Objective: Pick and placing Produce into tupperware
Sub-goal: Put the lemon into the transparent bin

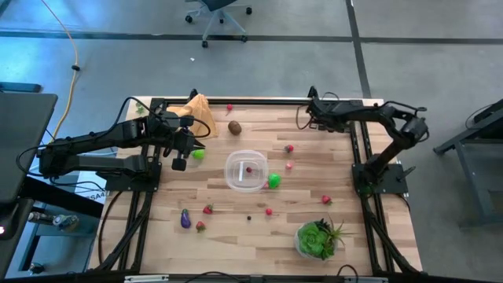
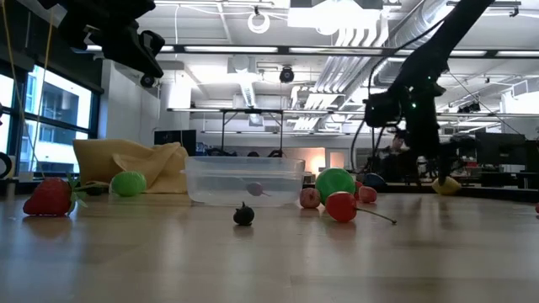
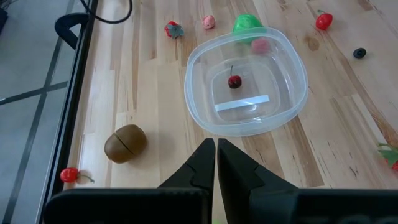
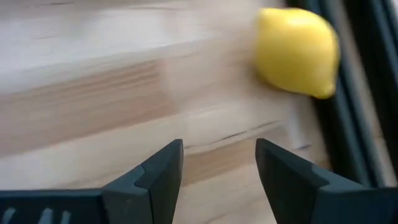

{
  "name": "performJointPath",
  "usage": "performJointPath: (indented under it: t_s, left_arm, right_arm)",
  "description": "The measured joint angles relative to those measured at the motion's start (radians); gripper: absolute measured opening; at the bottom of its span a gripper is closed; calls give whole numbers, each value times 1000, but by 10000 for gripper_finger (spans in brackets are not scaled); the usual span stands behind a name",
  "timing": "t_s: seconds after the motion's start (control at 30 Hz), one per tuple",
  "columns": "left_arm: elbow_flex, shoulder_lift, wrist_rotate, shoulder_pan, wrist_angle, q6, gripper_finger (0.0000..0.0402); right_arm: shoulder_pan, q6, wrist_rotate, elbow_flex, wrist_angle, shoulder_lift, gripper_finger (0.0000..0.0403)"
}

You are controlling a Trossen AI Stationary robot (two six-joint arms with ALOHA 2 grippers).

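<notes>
Tupperware [image 1: 246, 170]: mid-worktop [image 1: 220, 244], a cherry [image 3: 234, 81] already inside.
Produce: we see a kiwi [image 1: 234, 127], lime [image 1: 273, 181], eggplant [image 1: 185, 219] and berries scattered around it.
Right gripper [image 4: 219, 165]: released, jaws apart and empty, low at the far edge facing the lemon [image 4: 297, 51] (our likely next pick).
Left gripper [image 3: 216, 152]: clenched on nothing, raised beside the tupperware.
Doing it well: we would centre the lemon between the jaws, since it sits off to one side against the dark frame rail, then close gently on its middle.
</notes>
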Motion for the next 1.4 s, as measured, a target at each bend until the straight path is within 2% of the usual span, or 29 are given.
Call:
performJointPath:
  t_s: [0.2, 0.33, 0.53, 0.8, 1.03, 1.2, 1.4]
  left_arm:
    - [0, 0, 0, 0, 0, 0, 10]
    - [0, 0, 0, 0, 0, 0, 10]
    - [0, 0, 0, 0, 0, 0, 10]
    - [0, 0, 0, 0, 0, 0, 10]
    - [0, 0, 0, 0, 0, 0, 10]
    - [0, 0, 0, 0, 0, 0, 10]
    - [0, 0, 0, 0, 0, 0, 10]
  right_arm:
    - [74, -58, -4, 108, -8, 0, 195]
    - [71, -89, 2, 213, -26, 0, 185]
    - [-27, -104, 22, 402, -168, 0, 112]
    - [-162, -137, -73, 553, -373, -1, 8]
    - [-260, -67, -94, 529, -494, -1, 9]
    - [-257, -58, -87, 529, -471, 15, 2]
    - [-261, -28, -80, 528, -507, 105, 0]
